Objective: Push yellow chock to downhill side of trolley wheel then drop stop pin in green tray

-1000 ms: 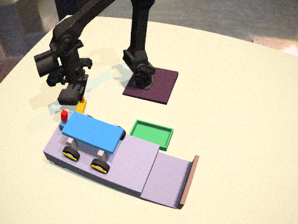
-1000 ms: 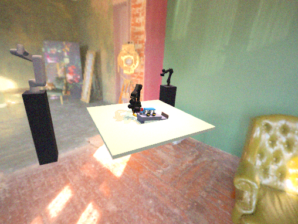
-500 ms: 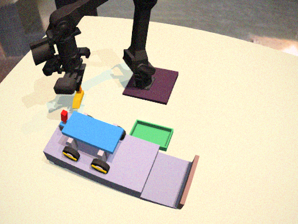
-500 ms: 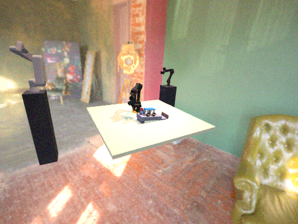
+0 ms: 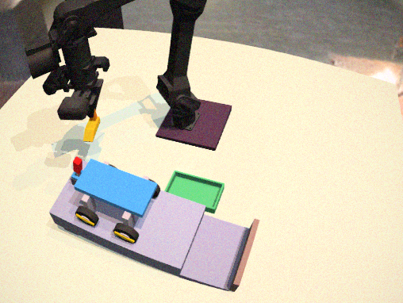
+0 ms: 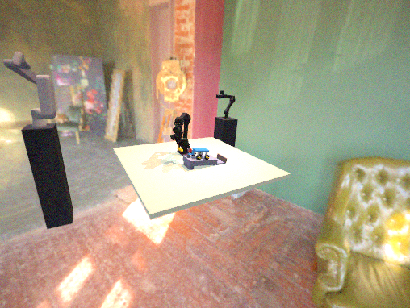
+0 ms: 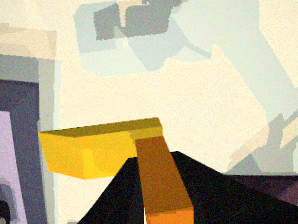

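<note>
My gripper (image 5: 94, 113) (image 7: 153, 163) is shut on the orange handle of the yellow chock (image 5: 92, 130) (image 7: 85, 156) (image 6: 179, 149). The chock hangs above the table, beyond the ramp's uphill end in the top view; its black rubber base is not seen. The blue trolley (image 5: 117, 186) (image 6: 200, 150) stands on the upper part of the lilac ramp (image 5: 174, 226) (image 7: 25, 117). The red-headed stop pin (image 5: 78, 165) (image 6: 190, 151) stands upright at the trolley's uphill end. The green tray (image 5: 219, 199) lies beside the ramp and is empty.
A brown end board (image 5: 247, 254) (image 6: 221, 159) crosses the ramp's low end. The arm's base stands on a dark purple plate (image 5: 214, 127) (image 7: 265, 187), behind the tray in the top view. The trolley's blue deck and the pin head rise above the ramp.
</note>
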You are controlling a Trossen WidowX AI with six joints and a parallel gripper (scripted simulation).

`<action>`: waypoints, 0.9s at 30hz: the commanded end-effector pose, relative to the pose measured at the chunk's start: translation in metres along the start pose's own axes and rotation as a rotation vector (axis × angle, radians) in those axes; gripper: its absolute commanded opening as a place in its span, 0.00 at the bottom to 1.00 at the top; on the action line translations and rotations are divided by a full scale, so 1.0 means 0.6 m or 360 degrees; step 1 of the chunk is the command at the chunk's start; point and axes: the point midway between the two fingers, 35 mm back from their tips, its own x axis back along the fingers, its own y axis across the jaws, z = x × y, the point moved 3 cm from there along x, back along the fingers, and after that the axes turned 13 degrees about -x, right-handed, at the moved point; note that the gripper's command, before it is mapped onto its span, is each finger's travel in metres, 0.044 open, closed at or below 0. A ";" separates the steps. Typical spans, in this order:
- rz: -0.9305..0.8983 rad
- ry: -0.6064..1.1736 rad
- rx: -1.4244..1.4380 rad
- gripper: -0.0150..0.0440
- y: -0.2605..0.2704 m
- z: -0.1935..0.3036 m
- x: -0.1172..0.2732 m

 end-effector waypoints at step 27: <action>-0.0008 0.0000 0.0726 0.25 0.004 0.001 0.049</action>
